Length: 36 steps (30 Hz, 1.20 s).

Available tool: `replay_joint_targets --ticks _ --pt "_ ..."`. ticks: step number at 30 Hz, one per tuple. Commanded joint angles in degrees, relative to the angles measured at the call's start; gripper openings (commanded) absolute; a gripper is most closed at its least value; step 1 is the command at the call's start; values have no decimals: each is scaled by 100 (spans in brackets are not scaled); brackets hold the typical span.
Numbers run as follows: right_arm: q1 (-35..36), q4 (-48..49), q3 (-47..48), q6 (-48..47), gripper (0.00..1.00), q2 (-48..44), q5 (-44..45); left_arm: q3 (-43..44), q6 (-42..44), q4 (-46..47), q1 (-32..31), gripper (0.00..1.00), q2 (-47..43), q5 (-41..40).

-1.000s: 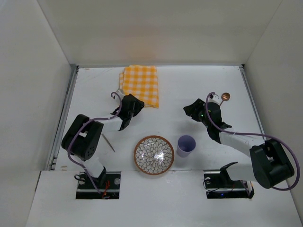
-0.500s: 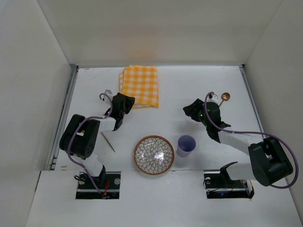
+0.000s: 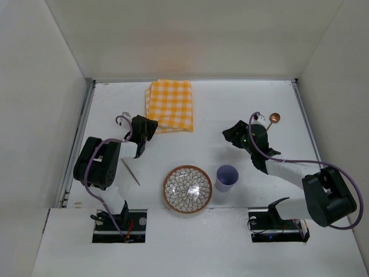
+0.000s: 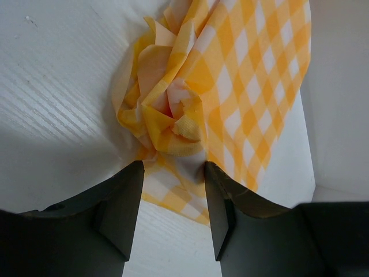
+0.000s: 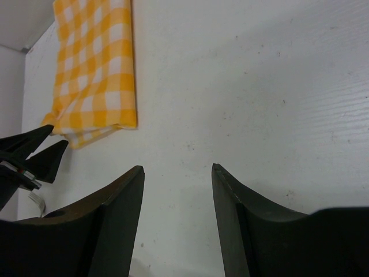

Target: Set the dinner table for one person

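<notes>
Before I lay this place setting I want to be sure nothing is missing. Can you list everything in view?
dinner table: one, matte white, under everything, pale walls around
checked cloth: one, yellow and white, folded, far left of centre, near corner bunched
patterned dish: one, brown rim, petal pattern, near centre
cup: one, lilac, upright, just right of the dish
spoon: one, copper-coloured head, far right
thin stick: one, pale, near left; kind unclear
left gripper: black, open, at the cloth's bunched corner
right gripper: black, open, empty, over bare table

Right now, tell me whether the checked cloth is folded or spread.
Folded: the checked cloth lies in stacked layers, one corner crumpled.
</notes>
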Motion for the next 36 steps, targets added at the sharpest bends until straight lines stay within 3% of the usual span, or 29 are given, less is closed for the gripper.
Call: replay_joint_targets --ticks 1,9,23,36 --pt "66 316 224 -50 56 21 -56 151 0 411 49 44 15 -11" --pt "74 316 232 -50 56 30 -56 98 113 403 92 43 -266 -116" --pt "145 290 267 -59 56 56 -56 783 237 35 101 43 305 -169" --pt "145 281 250 -59 57 21 -56 740 246 -476 84 43 376 -353"
